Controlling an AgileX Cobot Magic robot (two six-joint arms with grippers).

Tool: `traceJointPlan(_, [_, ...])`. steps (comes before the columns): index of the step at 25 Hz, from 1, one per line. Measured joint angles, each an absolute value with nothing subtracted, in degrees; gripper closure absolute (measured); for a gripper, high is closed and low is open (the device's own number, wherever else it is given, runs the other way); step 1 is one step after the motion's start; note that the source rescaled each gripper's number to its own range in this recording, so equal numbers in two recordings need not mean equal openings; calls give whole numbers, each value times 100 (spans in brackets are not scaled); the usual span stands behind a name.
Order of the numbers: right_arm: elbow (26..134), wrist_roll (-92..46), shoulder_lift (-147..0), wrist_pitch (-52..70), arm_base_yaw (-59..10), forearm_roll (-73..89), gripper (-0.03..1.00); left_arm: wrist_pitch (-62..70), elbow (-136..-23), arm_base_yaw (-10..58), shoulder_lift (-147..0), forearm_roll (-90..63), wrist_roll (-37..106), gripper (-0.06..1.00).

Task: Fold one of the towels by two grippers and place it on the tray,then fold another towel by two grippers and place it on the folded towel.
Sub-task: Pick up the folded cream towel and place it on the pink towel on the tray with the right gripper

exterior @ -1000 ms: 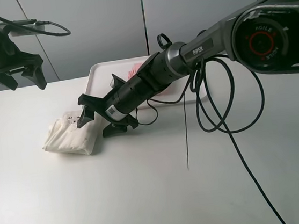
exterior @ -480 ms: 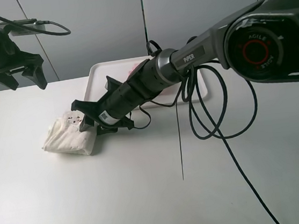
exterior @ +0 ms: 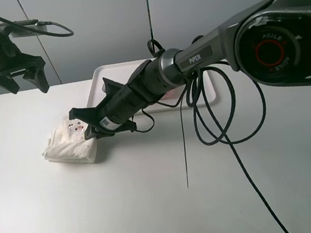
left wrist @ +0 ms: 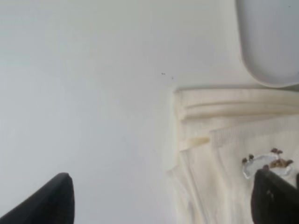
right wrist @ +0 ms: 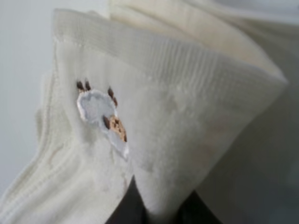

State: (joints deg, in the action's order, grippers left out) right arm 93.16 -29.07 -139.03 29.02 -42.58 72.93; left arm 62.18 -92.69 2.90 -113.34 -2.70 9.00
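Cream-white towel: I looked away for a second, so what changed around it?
The right gripper slid further left over the cream-white towel and its fingers closed on the towel's right edge, nudging it slightly left. The left gripper stayed raised and open; the tray did not move.

A plain white table (exterior: 154, 206) fills the lower frame. A folded cream-white towel (exterior: 69, 146) with a small printed mark lies on it at left of centre. A flat white tray (exterior: 103, 77) sits on the table at upper centre, near the back edge, just beyond the towel.
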Motion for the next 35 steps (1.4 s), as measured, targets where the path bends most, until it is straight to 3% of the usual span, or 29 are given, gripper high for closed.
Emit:
traceJointPlan(6, [9316,-2907,-13224,3004,-4075,6802,90,6218,-9269,290,-11334,-308,900,-3])
traceJointPlan(25, [10319,-2136,-12944,4035,-2128,6051,90,6239,-9269,290,-11334,-362,913,-3])
traceJointPlan(35, [10319,-1511,-13003,4223,-1841,5050,90,6229,-9269,290,-11334,-384,913,-3])
